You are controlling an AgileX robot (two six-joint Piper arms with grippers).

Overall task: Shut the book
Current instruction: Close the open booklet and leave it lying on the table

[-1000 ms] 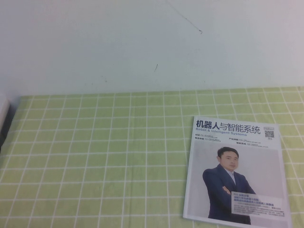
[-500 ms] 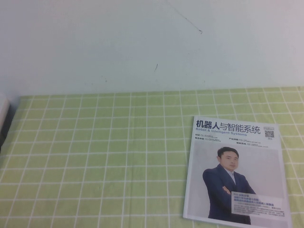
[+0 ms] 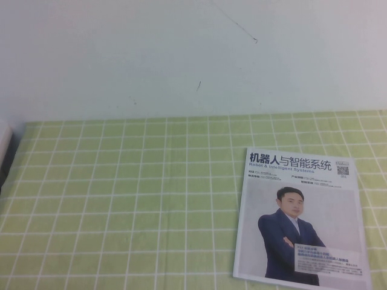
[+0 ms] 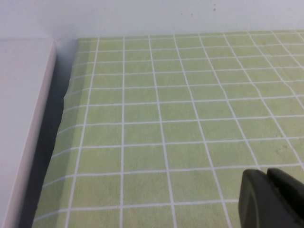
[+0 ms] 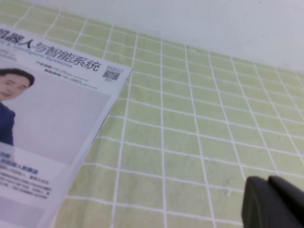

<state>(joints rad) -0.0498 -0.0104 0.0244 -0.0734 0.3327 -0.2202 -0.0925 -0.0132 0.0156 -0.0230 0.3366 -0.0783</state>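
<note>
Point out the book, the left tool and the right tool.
book (image 3: 301, 217), high view, middle of its closed front cover
left tool (image 4: 267, 176), left wrist view, where its shut fingertips meet, above bare cloth (image 4: 166, 118)
right tool (image 5: 269, 183), right wrist view, where its shut fingertips meet, beside the book

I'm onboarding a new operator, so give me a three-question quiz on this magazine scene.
1. True or false: the magazine lies open.
2. On which side of the checked tablecloth does it lie: A, the robot's left, or B, the robot's right?
3. Fill in: the left gripper and right gripper, each over bare cloth with fingers shut, hold ____.
Key: 1 false, it is closed with the cover up; 2 B; 3 nothing.
</note>
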